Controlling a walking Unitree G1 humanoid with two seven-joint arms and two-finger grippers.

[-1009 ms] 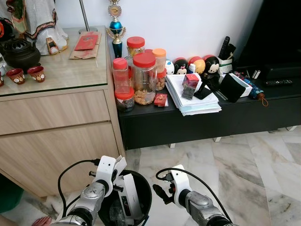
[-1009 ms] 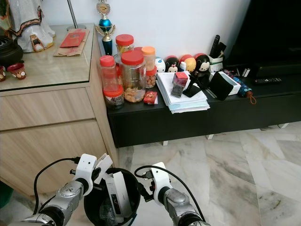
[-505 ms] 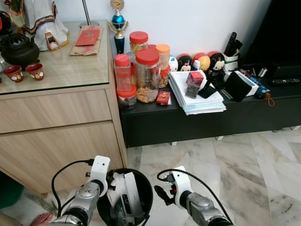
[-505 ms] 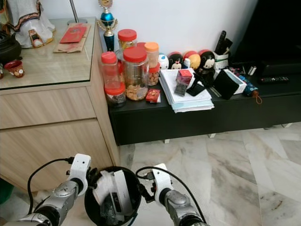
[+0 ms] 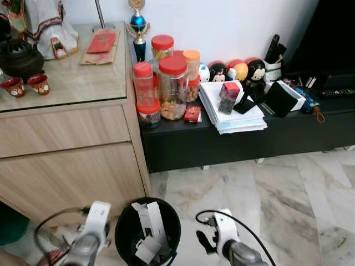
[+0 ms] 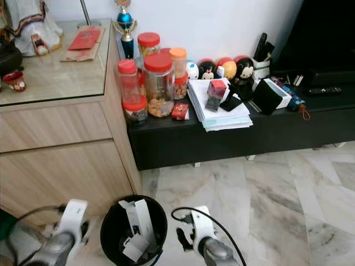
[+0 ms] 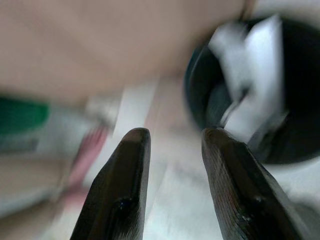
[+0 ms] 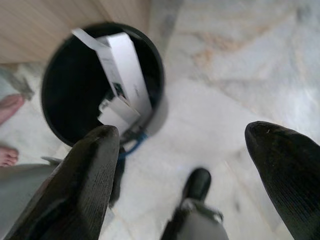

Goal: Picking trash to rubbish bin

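White boxes (image 5: 148,227) in black bin (image 5: 125,221); both tools w/ fingers apart.

I read this as a home living room | marble floor (image 5: 266,188) lower right | wooden sideboard (image 5: 66,149) left | low black TV console (image 5: 244,138) centre-right with snack jars (image 5: 173,86), toys, papers

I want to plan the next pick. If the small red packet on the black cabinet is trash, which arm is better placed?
Probably right. The right gripper hangs open on the side below the small red packet; the left gripper is to the left of the round black bin.
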